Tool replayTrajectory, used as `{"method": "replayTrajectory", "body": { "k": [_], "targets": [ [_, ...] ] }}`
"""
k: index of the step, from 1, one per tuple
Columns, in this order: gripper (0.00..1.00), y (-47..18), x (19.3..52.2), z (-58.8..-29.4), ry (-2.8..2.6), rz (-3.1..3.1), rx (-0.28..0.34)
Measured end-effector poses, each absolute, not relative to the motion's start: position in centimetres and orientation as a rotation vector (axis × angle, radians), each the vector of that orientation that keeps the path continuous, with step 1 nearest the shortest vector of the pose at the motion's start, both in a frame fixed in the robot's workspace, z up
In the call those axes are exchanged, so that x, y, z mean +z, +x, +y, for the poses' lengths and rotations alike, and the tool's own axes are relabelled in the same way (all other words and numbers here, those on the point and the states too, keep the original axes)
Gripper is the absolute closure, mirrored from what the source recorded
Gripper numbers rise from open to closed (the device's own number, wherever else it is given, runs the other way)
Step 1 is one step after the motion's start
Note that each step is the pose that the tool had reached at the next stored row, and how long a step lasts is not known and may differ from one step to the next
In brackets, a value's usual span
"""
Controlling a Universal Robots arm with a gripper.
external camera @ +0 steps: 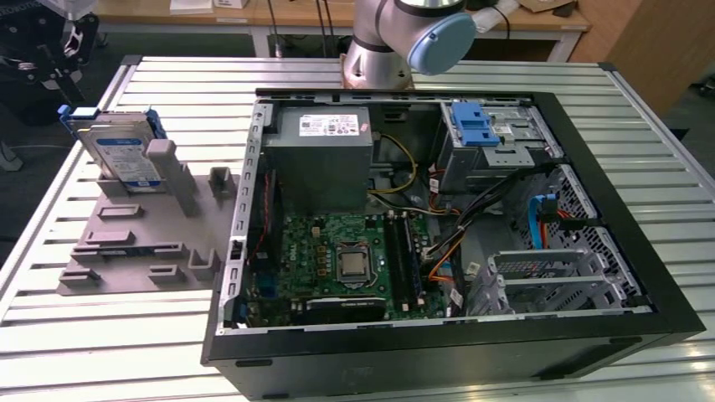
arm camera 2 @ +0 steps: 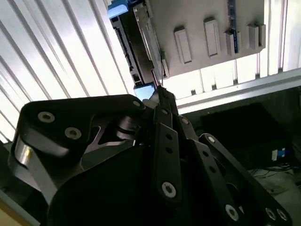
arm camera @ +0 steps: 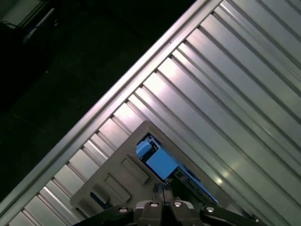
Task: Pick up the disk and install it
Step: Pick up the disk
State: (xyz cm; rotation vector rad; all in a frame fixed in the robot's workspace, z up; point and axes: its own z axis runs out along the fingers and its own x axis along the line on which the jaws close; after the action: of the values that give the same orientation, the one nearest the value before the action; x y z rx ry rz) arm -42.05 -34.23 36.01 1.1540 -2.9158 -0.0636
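Note:
The disk [external camera: 117, 151], a silver drive in a blue carrier, stands on edge in a grey holder [external camera: 123, 243] on the slatted table, at the exterior view's left. In the second wrist view my gripper [arm camera 2: 157, 92] hangs well above the holder [arm camera 2: 211, 28], its black fingers drawn together to one tip with nothing between them; the disk [arm camera 2: 136, 52] shows edge-on just beyond that tip. In the first wrist view the disk's blue carrier [arm camera: 162, 162] lies below the closed fingertips [arm camera: 162, 190].
An open computer case [external camera: 625, 276] lies to the exterior view's right of the holder, with a grey power supply [external camera: 321, 155], a motherboard [external camera: 347, 260] and a drive cage with a blue latch [external camera: 475, 126]. The arm's base [external camera: 380, 50] stands behind the case. The table's edge [arm camera: 117, 99] runs near the holder.

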Motion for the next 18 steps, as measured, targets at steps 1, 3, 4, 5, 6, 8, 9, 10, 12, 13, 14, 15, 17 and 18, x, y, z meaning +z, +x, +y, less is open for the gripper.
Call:
{"method": "replayTrajectory", "body": {
  "k": [1,3,4,5,6,8,9,10,12,13,14,15,17,18],
  "targets": [
    [0.89,-42.05,36.0,-34.23,1.18,-2.905,-0.064],
    [0.89,-42.05,35.97,-34.23,1.233,-2.882,-0.063],
    [0.89,-42.05,35.95,-34.23,1.259,-2.87,-0.063],
    [0.89,-42.05,35.94,-34.23,1.285,-2.859,-0.063],
    [0.89,-42.05,35.93,-34.23,1.31,-2.847,-0.063],
    [0.89,-42.05,35.89,-34.23,1.361,-2.822,-0.063],
    [0.89,-42.05,35.88,-34.22,1.386,-2.809,-0.063],
    [0.89,-42.05,35.86,-34.22,1.413,-2.795,-0.063],
    [0.89,-42.05,35.81,-34.23,1.463,-2.769,-0.062],
    [0.89,-42.05,35.78,-34.23,1.488,-2.755,-0.062],
    [0.89,-42.05,35.76,-34.22,1.512,-2.741,-0.062],
    [0.89,-42.05,35.73,-34.23,1.537,-2.727,-0.062],
    [0.89,-42.05,35.66,-34.23,1.587,-2.697,-0.061],
    [0.89,-42.05,35.63,-34.23,1.611,-2.683,-0.061]
  ]
}}
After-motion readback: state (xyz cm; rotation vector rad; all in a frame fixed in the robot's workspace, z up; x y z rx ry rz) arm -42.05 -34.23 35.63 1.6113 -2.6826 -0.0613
